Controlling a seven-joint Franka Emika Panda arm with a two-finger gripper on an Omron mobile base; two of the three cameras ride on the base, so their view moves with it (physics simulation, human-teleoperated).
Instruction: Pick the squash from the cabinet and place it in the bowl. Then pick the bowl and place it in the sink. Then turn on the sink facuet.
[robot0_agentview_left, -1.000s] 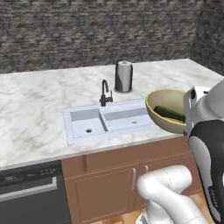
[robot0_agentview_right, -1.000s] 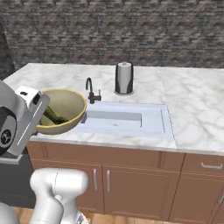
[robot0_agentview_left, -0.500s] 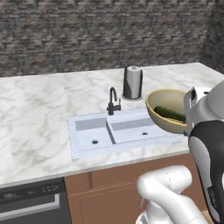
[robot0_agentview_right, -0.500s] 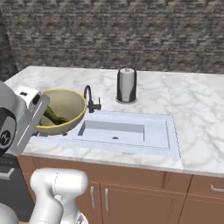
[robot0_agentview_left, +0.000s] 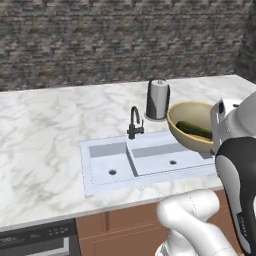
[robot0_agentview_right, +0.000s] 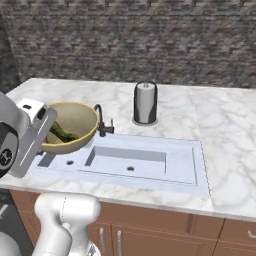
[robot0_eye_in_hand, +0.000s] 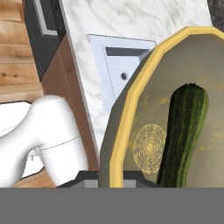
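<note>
Across the white marble tabletop (robot0_agentview_left: 45, 135) the pale grey-white rectangular sink (robot0_agentview_left: 145, 162) lies centrally. Above its right end hangs the wide yellowish-tan round bowl (robot0_agentview_left: 186, 131), its rim pinched by the closed gripper (robot0_eye_in_hand: 110, 177). Inside lies the small dark green squash (robot0_eye_in_hand: 181, 135).

Even, soft light is falling from above; my views are staying sharp edge to edge (no glare anywhere). The sink (robot0_agentview_left: 150, 160) basin is shading darker toward twelve o'clock.
</note>
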